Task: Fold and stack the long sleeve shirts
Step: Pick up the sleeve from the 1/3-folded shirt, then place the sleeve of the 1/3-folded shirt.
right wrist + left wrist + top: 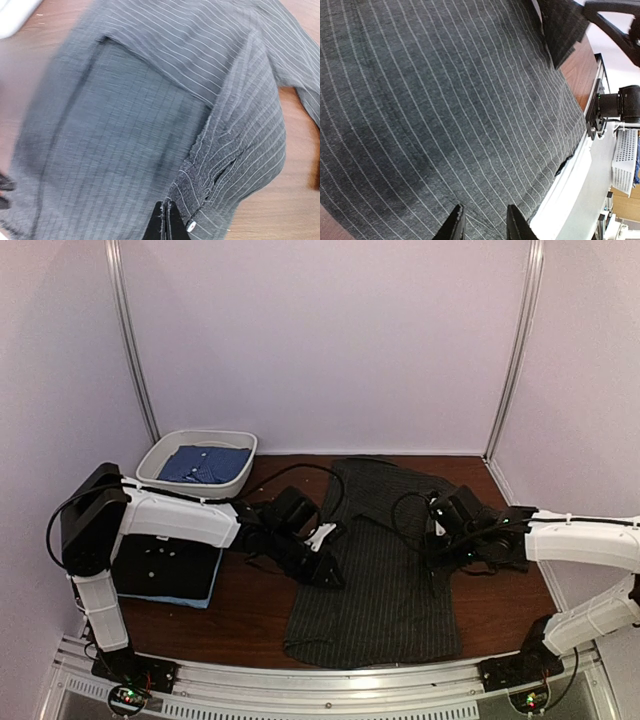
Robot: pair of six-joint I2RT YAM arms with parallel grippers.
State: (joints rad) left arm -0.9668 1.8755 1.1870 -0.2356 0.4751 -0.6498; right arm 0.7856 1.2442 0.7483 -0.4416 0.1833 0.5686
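Charcoal pinstriped shirt [375, 570], right gripper [167, 207] pinching it, left gripper [485, 212] only partly open above

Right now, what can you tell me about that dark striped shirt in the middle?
The pinstriped shirt is dark charcoal woven cloth with fine pale stripes. It lies spread on the brown table, hem toward the near edge. The right gripper is shut on a fold by a cuff with a small white button. The left gripper hangs only partly open over the cloth near its left edge.

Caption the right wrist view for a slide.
Right fingers pinching the buttoned cuff of the charcoal pinstriped shirt, its sleeve folded across the body, on a wooden table.
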